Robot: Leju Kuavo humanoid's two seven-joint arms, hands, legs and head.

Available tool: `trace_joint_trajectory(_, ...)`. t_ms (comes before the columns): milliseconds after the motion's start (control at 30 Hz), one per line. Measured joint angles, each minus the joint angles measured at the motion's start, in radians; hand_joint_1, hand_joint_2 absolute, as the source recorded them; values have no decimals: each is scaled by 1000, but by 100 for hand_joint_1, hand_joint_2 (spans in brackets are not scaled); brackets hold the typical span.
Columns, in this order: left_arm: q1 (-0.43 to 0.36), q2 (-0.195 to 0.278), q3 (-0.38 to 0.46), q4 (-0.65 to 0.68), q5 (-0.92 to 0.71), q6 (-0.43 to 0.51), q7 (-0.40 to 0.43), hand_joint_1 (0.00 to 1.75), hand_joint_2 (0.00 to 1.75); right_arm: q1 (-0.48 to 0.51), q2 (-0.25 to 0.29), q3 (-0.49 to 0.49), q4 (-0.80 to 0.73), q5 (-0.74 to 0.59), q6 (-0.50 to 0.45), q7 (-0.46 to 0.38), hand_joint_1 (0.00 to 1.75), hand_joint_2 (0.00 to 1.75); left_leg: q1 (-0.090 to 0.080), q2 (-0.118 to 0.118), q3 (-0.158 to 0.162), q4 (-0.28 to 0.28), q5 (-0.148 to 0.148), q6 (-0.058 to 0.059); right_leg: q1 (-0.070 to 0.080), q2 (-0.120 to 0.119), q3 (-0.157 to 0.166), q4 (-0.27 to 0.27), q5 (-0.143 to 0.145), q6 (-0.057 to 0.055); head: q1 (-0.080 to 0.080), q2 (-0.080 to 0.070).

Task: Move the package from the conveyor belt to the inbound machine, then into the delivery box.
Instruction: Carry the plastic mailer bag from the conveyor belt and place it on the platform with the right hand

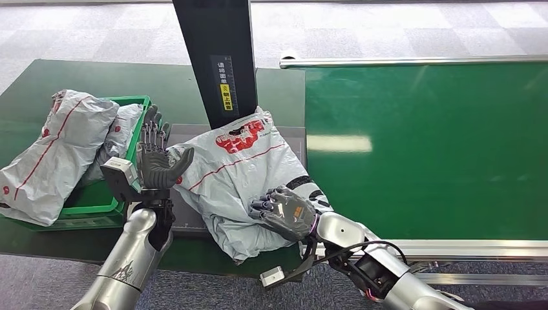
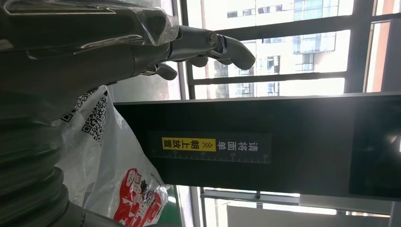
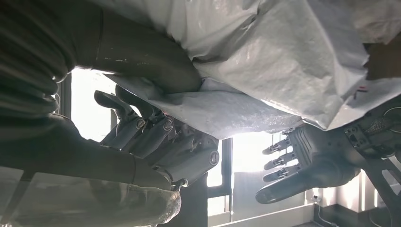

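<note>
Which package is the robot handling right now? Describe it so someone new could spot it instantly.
Find the black upright post of the inbound machine, left of the green conveyor belt. At its foot lies a grey plastic mailer bag with a red printed logo, gripped at its near edge by the right hand, with the left hand open beside it. The other grey bags sit in or against the green bin.

A parcel-sorting station: a green conveyor belt [image 1: 426, 148], a black scanner post [image 1: 216, 58] with a yellow label, mailers heaped in a green bin [image 1: 97, 203].
</note>
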Motion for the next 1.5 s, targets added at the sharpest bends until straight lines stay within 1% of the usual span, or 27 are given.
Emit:
trace_joint_trajectory(400, 0, 0, 0, 0, 0, 0, 0, 0, 175, 0, -2, 0, -3, 7, -8, 1, 175, 175, 0, 0, 0, 0, 0, 0, 0, 0, 0, 0, 0, 0, 0, 0)
trace_joint_trajectory(600, 0, 2, 0, 0, 0, 3, 0, 0, 175, 0, 8, -9, -3, 24, -16, 27, 175, 175, 0, 0, 0, 0, 0, 0, 0, 0, 0, 0, 0, 0, 0, 0)
trace_joint_trajectory(667, 0, 2, 0, 0, 0, 3, 0, 0, 175, 0, 17, -11, -3, 30, -13, 38, 87, 175, 0, 0, 0, 0, 0, 0, 0, 0, 0, 0, 0, 0, 0, 0)
trace_joint_trajectory(733, 0, 1, -1, 0, 0, 4, 0, 0, 175, 2, 27, -14, -3, 20, 13, 58, 0, 175, 0, 0, 0, 0, 0, 0, 0, 0, 0, 0, 0, 0, 0, 0)
trace_joint_trajectory(867, 1, -4, -8, 0, -5, 8, 7, 0, 175, 7, 61, -53, -2, -79, 99, 100, 0, 175, 0, 0, 0, 0, 0, 0, 0, 0, 0, 0, 0, 0, 0, 0)
trace_joint_trajectory(967, 2, -8, -14, 0, -6, 13, 11, 0, 175, 6, 88, -104, -3, -138, 110, 93, 0, 175, 0, 0, 0, 0, 0, 0, 0, 0, 0, 0, 0, 0, 0, 0)
trace_joint_trajectory(1100, 3, -8, -21, 0, -6, 14, 12, 0, 175, 7, 105, -145, -4, -151, 116, 86, 0, 175, 0, 0, 0, 0, 0, 0, 0, 0, 0, 0, 0, 0, 0, 0)
trace_joint_trajectory(1200, 3, -8, -23, 0, -6, 19, 12, 0, 175, 11, 114, -170, -11, -202, 123, 63, 0, 175, 0, 0, 0, 0, 0, 0, 0, 0, 0, 0, 0, 0, 0, 0)
trace_joint_trajectory(1400, 8, -8, -23, -5, -6, 34, 20, 0, 175, 31, 152, -267, -52, -409, 183, 6, 0, 175, 0, 0, 0, 0, 0, 0, 0, 0, 0, 0, 0, 0, 0, 0)
trace_joint_trajectory(1500, 13, -9, -23, -11, -6, 39, 26, 0, 175, 47, 168, -319, -67, -481, 204, -10, 0, 175, 0, 0, 0, 0, 0, 0, 0, 0, 0, 0, 0, 0, 0, 0)
